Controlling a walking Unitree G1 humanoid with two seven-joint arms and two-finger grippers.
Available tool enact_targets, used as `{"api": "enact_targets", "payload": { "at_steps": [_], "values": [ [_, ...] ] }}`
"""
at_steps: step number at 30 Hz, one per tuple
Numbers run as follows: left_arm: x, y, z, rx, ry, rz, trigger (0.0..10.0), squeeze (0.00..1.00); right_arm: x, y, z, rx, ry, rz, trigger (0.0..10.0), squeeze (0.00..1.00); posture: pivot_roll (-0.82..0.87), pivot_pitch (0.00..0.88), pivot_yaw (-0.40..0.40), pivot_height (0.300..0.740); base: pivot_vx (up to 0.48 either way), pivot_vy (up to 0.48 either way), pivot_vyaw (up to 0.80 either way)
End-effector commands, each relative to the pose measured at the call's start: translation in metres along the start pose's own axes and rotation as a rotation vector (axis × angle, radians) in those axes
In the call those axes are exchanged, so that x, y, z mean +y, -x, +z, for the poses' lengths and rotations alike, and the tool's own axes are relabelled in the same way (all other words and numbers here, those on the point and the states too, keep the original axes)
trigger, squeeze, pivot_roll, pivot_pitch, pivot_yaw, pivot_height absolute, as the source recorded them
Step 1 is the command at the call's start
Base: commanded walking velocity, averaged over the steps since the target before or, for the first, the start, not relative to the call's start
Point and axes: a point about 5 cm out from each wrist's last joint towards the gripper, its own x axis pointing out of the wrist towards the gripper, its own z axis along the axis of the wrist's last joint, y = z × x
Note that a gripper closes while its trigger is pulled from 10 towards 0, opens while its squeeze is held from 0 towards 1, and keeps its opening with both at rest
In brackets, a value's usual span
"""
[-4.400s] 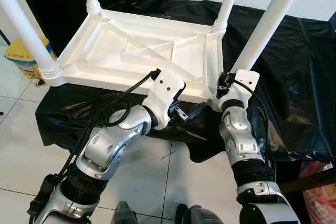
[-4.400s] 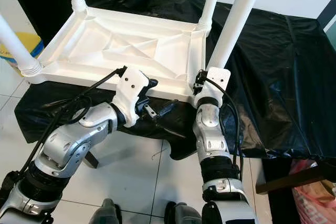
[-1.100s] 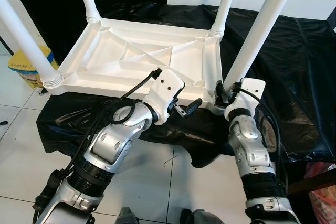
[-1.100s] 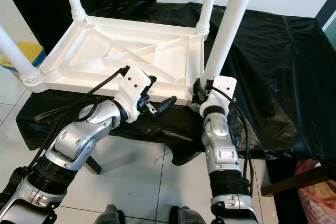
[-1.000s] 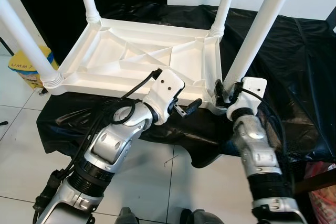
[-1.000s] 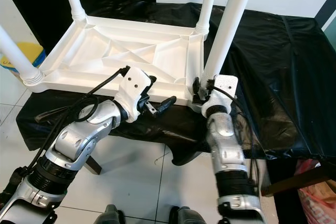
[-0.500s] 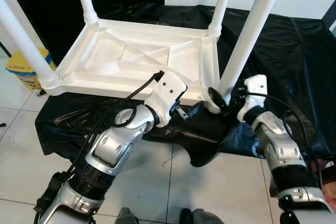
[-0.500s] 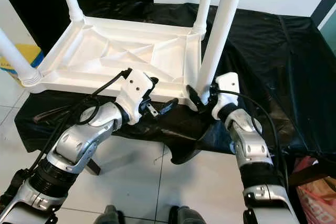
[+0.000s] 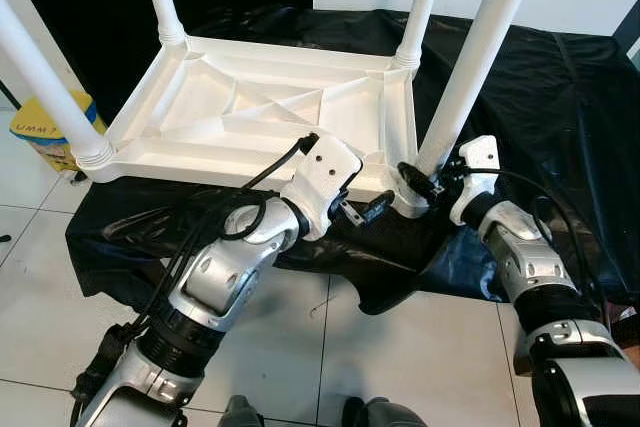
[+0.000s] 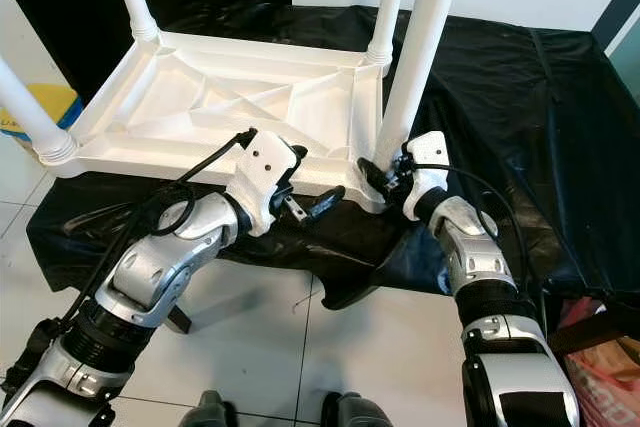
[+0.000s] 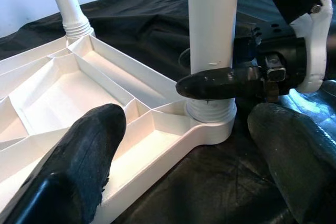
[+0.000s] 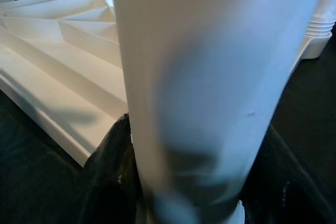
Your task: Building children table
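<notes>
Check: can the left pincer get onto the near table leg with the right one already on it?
Probably yes, just. The left pincer is open beside that near leg, but the right pincer already grips its base, so only the shaft above is free.

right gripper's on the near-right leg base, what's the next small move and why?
Probably twist that leg to seat it. The right gripper has its fingers around the leg just above the threaded collar, and the left gripper hovers open by the table edge, not bracing it.

The upturned table (image 9: pixel 270 112) is set on the covered counter (image 9: pixel 560 97); its near right leg (image 9: pixel 470 57) is flanked by both claws.
</notes>
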Motion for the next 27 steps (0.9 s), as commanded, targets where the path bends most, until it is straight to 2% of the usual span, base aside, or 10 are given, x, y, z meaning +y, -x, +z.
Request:
{"api": "enact_targets", "payload": {
  "at_steps": [1,5,6,11,15,19,21,22,23,27],
  "values": [
    [-0.001,0.000,0.001,-0.004,-0.013,-0.066,10.0,0.00,0.001,0.004,-0.009,0.046,-0.002,0.023,0.0,0.00,0.03,0.122,-0.029,0.740,0.000,0.000,0.00],
    [-0.002,0.000,0.000,-0.007,-0.015,-0.067,10.0,0.00,-0.001,0.005,-0.010,0.047,-0.004,0.010,0.0,0.00,0.02,0.120,-0.026,0.740,0.000,0.000,0.00],
    [-0.002,-0.002,0.000,-0.007,-0.016,-0.069,10.0,0.00,-0.002,0.004,-0.011,0.048,-0.007,-0.005,10.0,0.00,0.02,0.120,-0.028,0.740,0.000,0.000,0.00],
    [-0.004,-0.002,-0.005,-0.003,-0.014,-0.071,10.0,0.00,-0.002,0.005,-0.016,0.056,-0.022,-0.046,10.0,0.00,0.02,0.116,-0.031,0.740,0.000,0.000,0.00],
    [-0.003,-0.002,-0.007,0.002,0.009,-0.061,10.0,0.00,0.001,0.006,-0.023,0.068,-0.039,-0.148,10.0,0.00,0.03,0.113,-0.039,0.740,0.000,0.000,0.00],
    [0.002,-0.002,-0.010,0.014,0.047,-0.036,10.0,0.00,0.005,0.006,-0.026,0.071,-0.070,-0.285,10.0,0.00,0.03,0.110,-0.047,0.740,0.000,0.000,0.00],
    [0.006,-0.002,-0.013,0.024,0.066,-0.017,10.0,0.00,0.007,0.007,-0.029,0.084,-0.098,-0.445,10.0,0.00,0.02,0.101,-0.059,0.740,0.000,0.000,0.00],
    [0.006,-0.002,-0.013,0.024,0.066,-0.017,10.0,0.00,0.007,0.007,-0.029,0.084,-0.098,-0.445,10.0,0.00,0.02,0.101,-0.059,0.740,0.000,0.000,0.00],
    [0.007,-0.001,-0.015,0.026,0.070,-0.012,10.0,0.00,0.012,0.007,-0.031,0.090,-0.110,-0.527,10.0,0.00,0.02,0.095,-0.059,0.740,0.000,0.000,0.00],
    [0.006,-0.002,-0.019,0.032,0.080,-0.005,10.0,0.00,0.022,0.007,-0.035,0.103,-0.145,-0.660,10.0,0.00,0.01,0.098,-0.060,0.740,0.000,0.000,0.00]
  ]
}}
